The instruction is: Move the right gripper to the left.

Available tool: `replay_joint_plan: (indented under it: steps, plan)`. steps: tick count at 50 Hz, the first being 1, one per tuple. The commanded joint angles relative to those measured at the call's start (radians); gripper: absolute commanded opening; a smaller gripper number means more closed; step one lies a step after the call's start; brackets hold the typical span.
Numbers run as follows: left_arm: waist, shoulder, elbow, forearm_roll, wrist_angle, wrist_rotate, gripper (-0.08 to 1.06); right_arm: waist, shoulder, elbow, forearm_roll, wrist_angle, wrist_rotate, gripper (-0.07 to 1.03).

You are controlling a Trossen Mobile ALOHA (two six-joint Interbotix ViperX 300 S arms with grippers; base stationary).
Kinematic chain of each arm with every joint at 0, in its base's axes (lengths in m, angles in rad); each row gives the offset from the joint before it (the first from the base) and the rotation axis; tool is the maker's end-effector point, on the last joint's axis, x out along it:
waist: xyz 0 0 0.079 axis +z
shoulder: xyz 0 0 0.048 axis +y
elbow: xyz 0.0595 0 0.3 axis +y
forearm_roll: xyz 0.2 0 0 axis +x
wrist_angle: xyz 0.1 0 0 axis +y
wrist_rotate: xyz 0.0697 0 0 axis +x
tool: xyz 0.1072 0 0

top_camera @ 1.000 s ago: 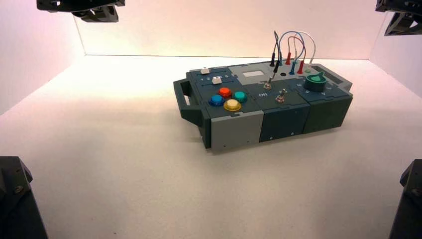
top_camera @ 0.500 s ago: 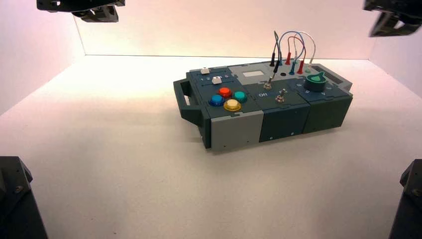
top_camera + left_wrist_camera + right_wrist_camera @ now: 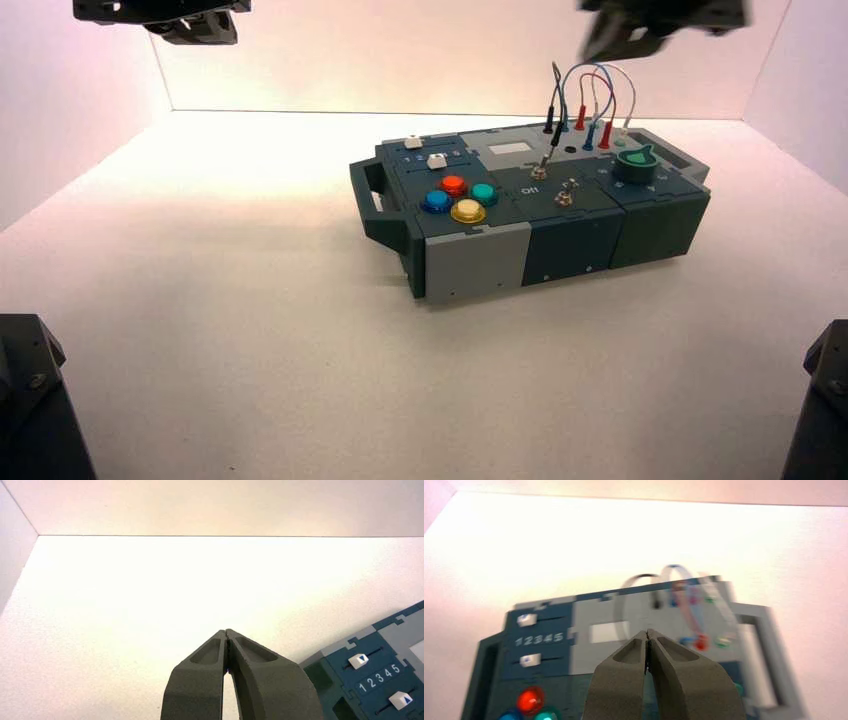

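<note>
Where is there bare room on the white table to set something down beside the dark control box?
The white table lies bare left of the dark control box's handle, and across the whole near strip in front. It is crowded over the looping wires, where the black right gripper hangs shut. The black left gripper sits far left, shut.

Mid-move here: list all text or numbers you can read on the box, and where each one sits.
"1 2 3 4 5": white digits on the blue slider panel, between the two white sliders, clear from the left wrist.
"12345": the same scale from the right wrist.
Small white word by the toggle switches: too small to read surely.
Marks around the green knob: unreadable.
</note>
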Motion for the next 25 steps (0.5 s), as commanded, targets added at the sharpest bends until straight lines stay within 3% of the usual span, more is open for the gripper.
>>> replay_joint_plan:
  steps: [1,10,25]
  plan:
    - [0.000,-0.005,-0.023,0.002,-0.008,0.000,-0.03,0.083,0.051,-0.071,-0.003,-0.002,-0.003,-0.02]
    - [0.000,-0.005,-0.023,0.002,-0.006,0.000,-0.03,0.181,0.118,-0.127,-0.014,0.005,-0.011,-0.02]
    - [0.000,-0.005,-0.023,0.002,-0.006,0.002,-0.03,0.299,0.129,-0.169,-0.052,0.003,-0.023,-0.02]
